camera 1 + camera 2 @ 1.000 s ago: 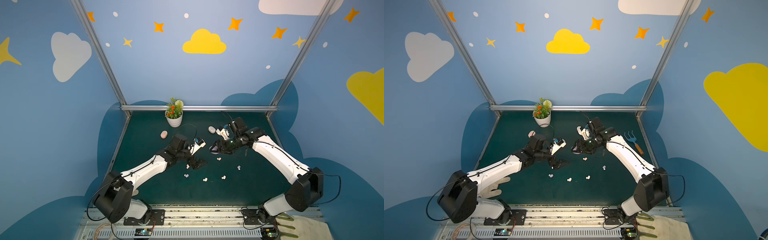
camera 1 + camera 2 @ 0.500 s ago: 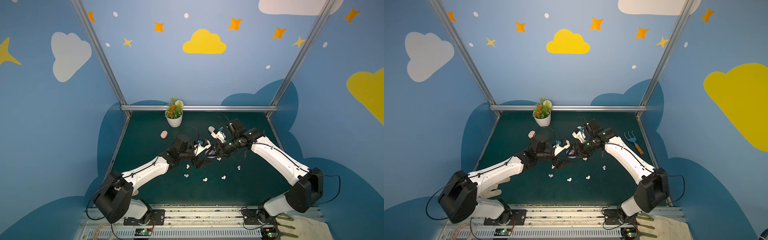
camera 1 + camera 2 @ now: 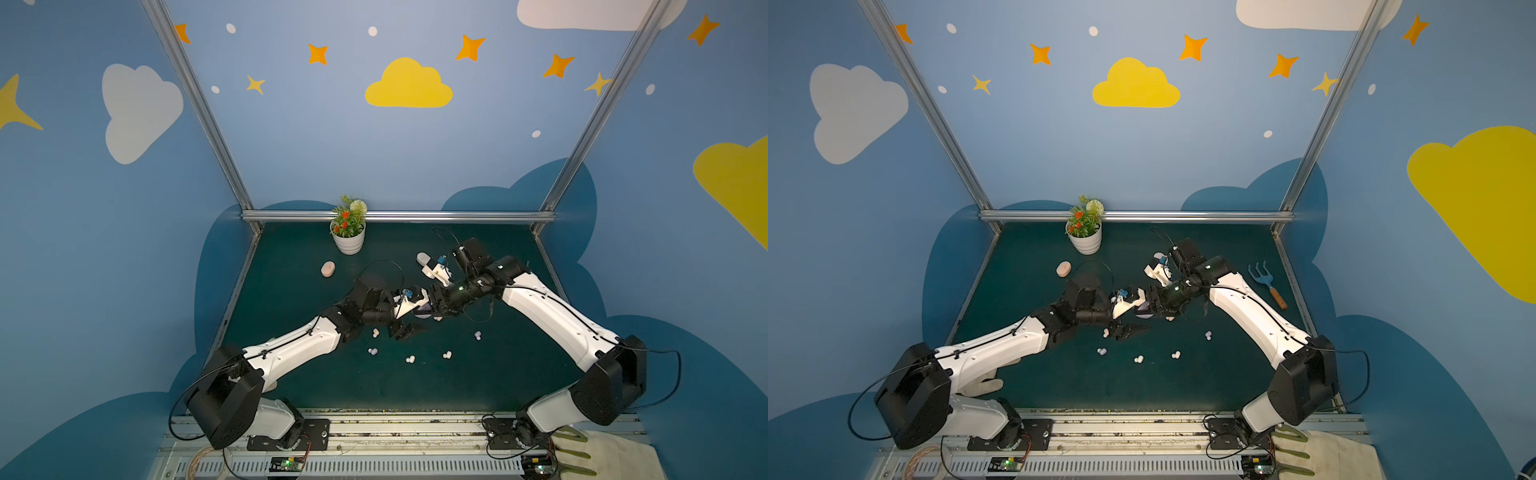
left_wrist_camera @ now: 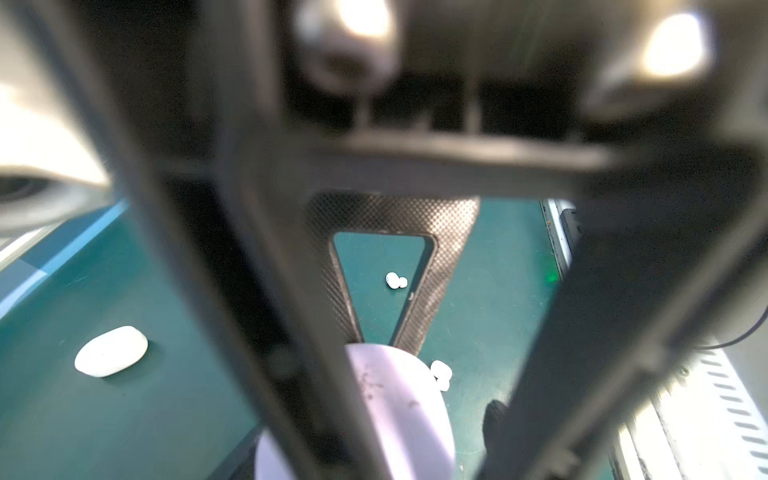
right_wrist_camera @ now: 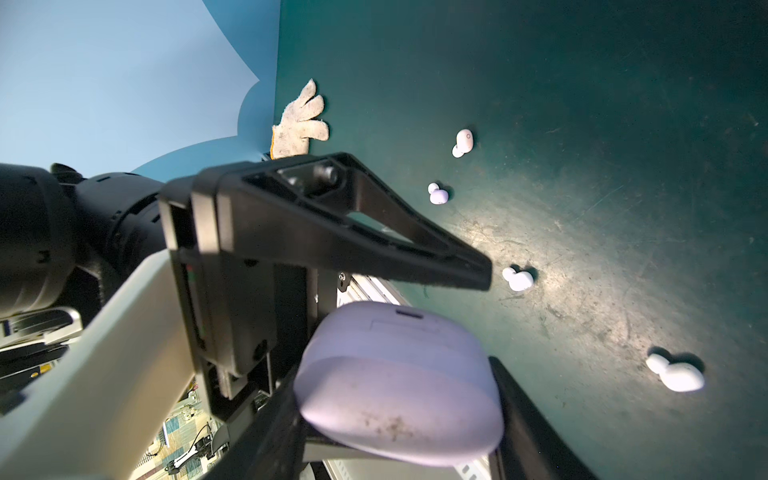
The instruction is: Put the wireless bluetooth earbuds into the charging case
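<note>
**Right gripper holds the lilac case, left jaws wide around it**

The right gripper (image 5: 399, 386) is clamped on the lilac charging case (image 5: 395, 340), pinching it between its two fingers over the green mat (image 3: 291, 299) near the middle of the workspace. The case looks closed, with a dusty smudge on its shell. The left gripper (image 3: 417, 321) faces it head-on with its jaws well apart and nothing in its grasp. In the right wrist view one of its fingers (image 5: 374, 241) hangs beside the case with a clear gap between them, and the other finger is hidden. The left wrist view is mostly blur, with the lilac shell low between the dark fingers.

Six earbuds (image 3: 410, 359) lie loose on the mat. One sits just beside the left gripper, one is half hidden under the right gripper, and the other four are scattered nearer the arm bases. A pink case (image 3: 328, 269) and a white case (image 3: 423, 258) rest farther back, behind the arms, near the potted plant (image 3: 348, 241)
</note>
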{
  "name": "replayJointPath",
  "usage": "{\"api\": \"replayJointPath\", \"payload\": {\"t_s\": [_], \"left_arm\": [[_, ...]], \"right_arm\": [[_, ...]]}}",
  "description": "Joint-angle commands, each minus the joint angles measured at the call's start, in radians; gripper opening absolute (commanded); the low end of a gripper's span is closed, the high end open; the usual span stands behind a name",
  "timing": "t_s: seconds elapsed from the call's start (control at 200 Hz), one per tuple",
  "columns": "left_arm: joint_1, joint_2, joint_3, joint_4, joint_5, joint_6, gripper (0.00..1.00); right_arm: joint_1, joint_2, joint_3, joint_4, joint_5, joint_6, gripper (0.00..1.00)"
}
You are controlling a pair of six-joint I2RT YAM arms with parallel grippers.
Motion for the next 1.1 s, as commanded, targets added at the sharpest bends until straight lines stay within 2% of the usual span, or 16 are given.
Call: {"api": "replayJointPath", "payload": {"t_s": [0.0, 0.931, 1.096], "left_arm": [[-0.004, -0.024, -0.011, 0.024, -0.005, 0.012, 0.68], [-0.013, -0.025, -0.019, 0.039, -0.004, 0.003, 0.42], [-0.012, -0.028, -0.019, 0.047, -0.008, -0.007, 0.38]], "right_arm": [[0.001, -0.008, 0.005, -0.015, -0.005, -0.011, 0.48], [-0.002, -0.016, -0.005, -0.001, -0.018, 0.008, 0.46], [-0.002, -0.016, -0.005, 0.0, -0.023, 0.011, 0.5]]}}
